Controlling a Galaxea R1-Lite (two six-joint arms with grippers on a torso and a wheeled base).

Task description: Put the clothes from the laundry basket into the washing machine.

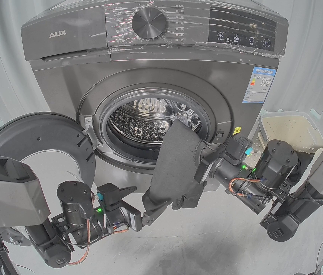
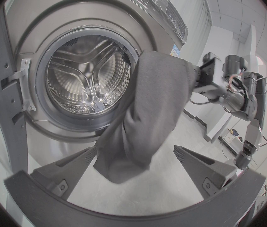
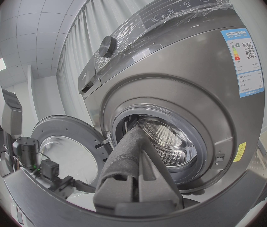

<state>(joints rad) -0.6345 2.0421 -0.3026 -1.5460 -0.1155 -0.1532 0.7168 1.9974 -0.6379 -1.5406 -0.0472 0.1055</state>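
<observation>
From my head I see the dark grey cloth garment (image 1: 178, 161) hanging before the open mouth of the grey steel front-loading washing machine (image 1: 66, 77), with the cream perforated plastic laundry basket (image 1: 291, 128) at the machine's right. My left wrist view adds that my left pincer (image 2: 133, 148) gapes wide, the garment's lower end dangling between its fingers. My right wrist view shows my right pincer (image 3: 136, 180) clamped on the garment's upper end, close to the drum opening.
</observation>
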